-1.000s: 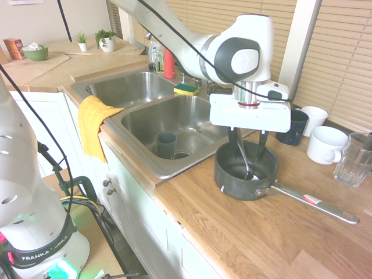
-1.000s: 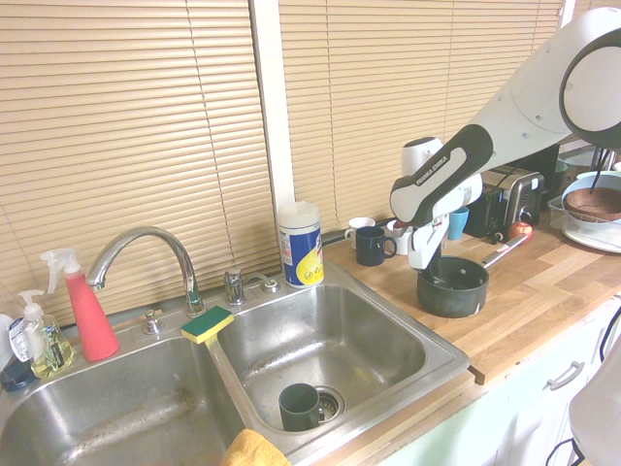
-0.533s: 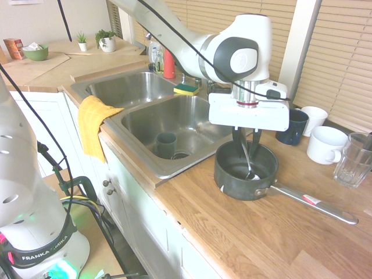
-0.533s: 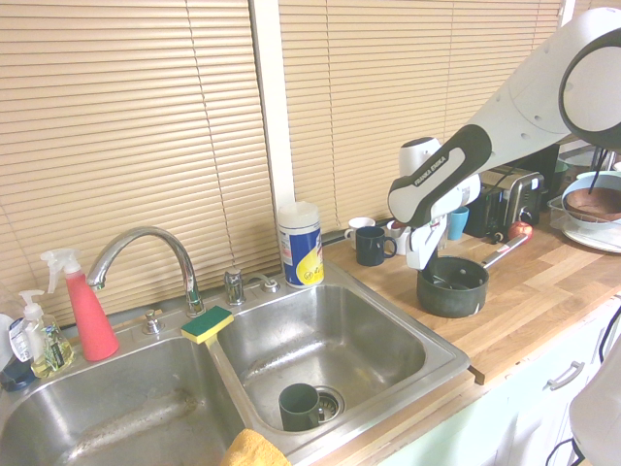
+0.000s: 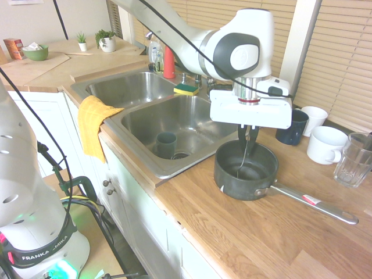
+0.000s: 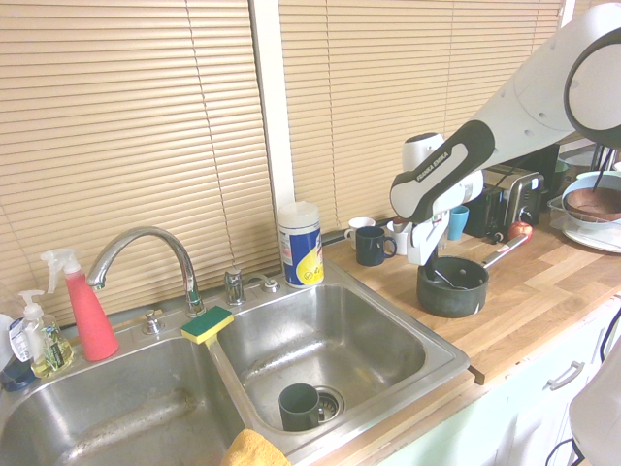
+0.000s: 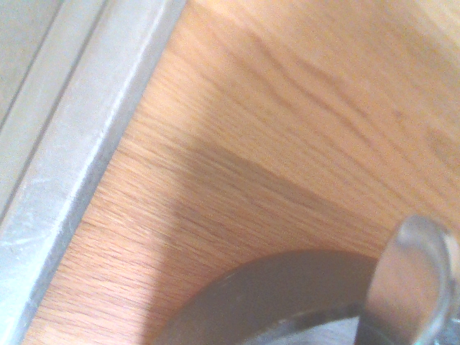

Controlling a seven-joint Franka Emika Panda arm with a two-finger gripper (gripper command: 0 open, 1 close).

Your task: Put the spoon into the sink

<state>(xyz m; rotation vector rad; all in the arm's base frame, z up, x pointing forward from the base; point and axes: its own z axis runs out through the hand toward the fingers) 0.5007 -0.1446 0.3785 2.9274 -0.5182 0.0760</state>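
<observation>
The spoon (image 5: 244, 160) hangs nearly upright inside the dark grey saucepan (image 5: 224, 174), its small bowl low over the pan's floor. My gripper (image 5: 249, 139) is right above the pan and is shut on the top of the spoon's thin handle. From the other side the gripper (image 6: 425, 260) stands over the saucepan (image 6: 452, 299), with the spoon (image 6: 442, 279) slanting inside it. The two-basin steel sink (image 5: 192, 113) lies just left of the pan. In the wrist view I see the sink's rim (image 7: 57, 180), wooden counter, the pan's dark rim (image 7: 273, 287) and the blurred spoon (image 7: 410, 287).
A dark green cup (image 5: 166, 144) stands by the near basin's drain. A yellow cloth (image 5: 93, 125) drapes over the sink's front edge, and a sponge (image 5: 186, 89) sits on the divider. A blue mug (image 5: 293, 128), white mugs (image 5: 325, 144) and a glass (image 5: 353, 160) stand behind the pan's long handle (image 5: 317, 204).
The fingers have closed on the spoon's handle. The gripper has risen a little, and the spoon now hangs more upright with its bowl lifted off the pan's floor.
</observation>
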